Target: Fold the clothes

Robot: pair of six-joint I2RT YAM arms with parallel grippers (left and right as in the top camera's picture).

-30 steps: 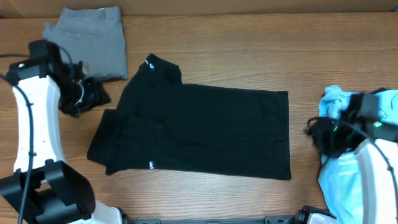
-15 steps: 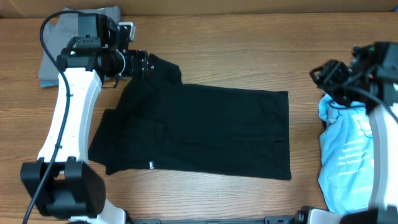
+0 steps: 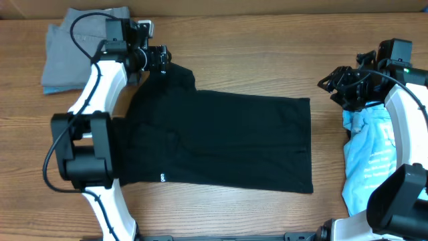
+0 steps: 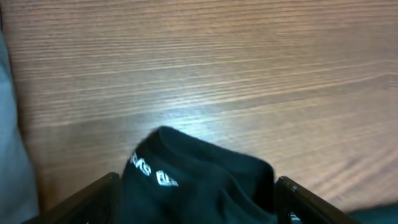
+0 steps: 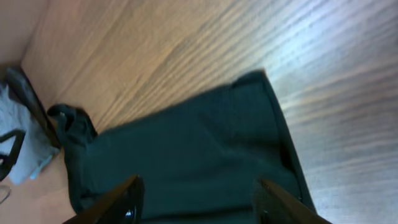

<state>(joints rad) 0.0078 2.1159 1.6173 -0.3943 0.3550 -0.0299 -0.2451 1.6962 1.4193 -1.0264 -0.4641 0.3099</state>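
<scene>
A black short-sleeved shirt (image 3: 221, 137) lies flat across the middle of the table, one sleeve at the back left. My left gripper (image 3: 162, 59) is at that sleeve. In the left wrist view its open jaws (image 4: 196, 202) straddle the sleeve (image 4: 199, 168), which bears white logos. My right gripper (image 3: 332, 87) hovers just right of the shirt's back right corner. It is open (image 5: 199, 202) with nothing between its fingers, and the shirt (image 5: 186, 149) lies below it. A light blue printed tee (image 3: 371, 164) lies crumpled at the right edge.
A folded grey garment (image 3: 67, 50) lies at the back left corner, partly behind my left arm. Bare wooden table (image 3: 267, 53) runs along the back, and another strip runs in front of the shirt.
My left arm swung from the table's left side over to the shirt's sleeve and its jaws widened. My right arm lifted off the blue tee and moved back towards the shirt's back right corner.
</scene>
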